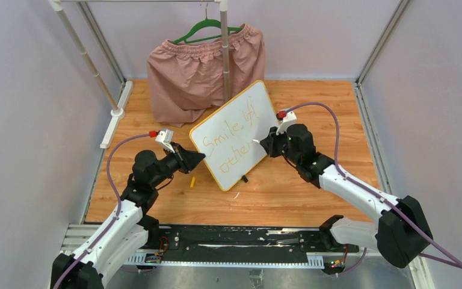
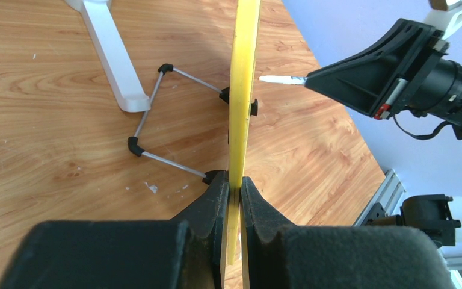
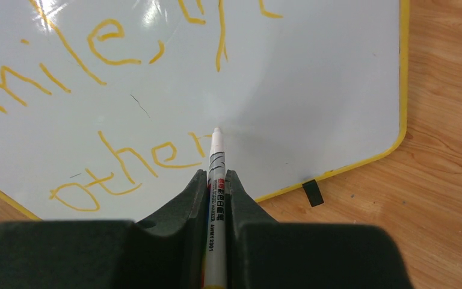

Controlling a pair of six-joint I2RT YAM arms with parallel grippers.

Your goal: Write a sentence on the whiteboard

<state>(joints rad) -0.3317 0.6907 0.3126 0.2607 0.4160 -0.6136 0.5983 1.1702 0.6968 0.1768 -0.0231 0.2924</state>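
The whiteboard (image 1: 234, 135) stands tilted on the wooden table, yellow-framed, and shows edge-on in the left wrist view as a yellow strip (image 2: 243, 90). My left gripper (image 1: 201, 158) (image 2: 234, 186) is shut on its left edge. The sentence (image 1: 231, 141) is in orange, two lines reading "Smile" plus more strokes, then "other" (image 3: 126, 162). My right gripper (image 1: 263, 144) (image 3: 216, 177) is shut on a white marker (image 3: 216, 162). The marker's tip rests at the board just right of "other". From the left wrist, the right gripper (image 2: 361, 78) points the marker tip (image 2: 277, 79) at the board's face.
Pink shorts (image 1: 204, 72) hang on a green hanger from a white rack pole (image 1: 224, 48) behind the board. The rack's white foot (image 1: 115, 117) lies at left. A small yellow piece (image 1: 193, 180) lies in front of the board. A wire stand (image 2: 156, 114) props the board's back.
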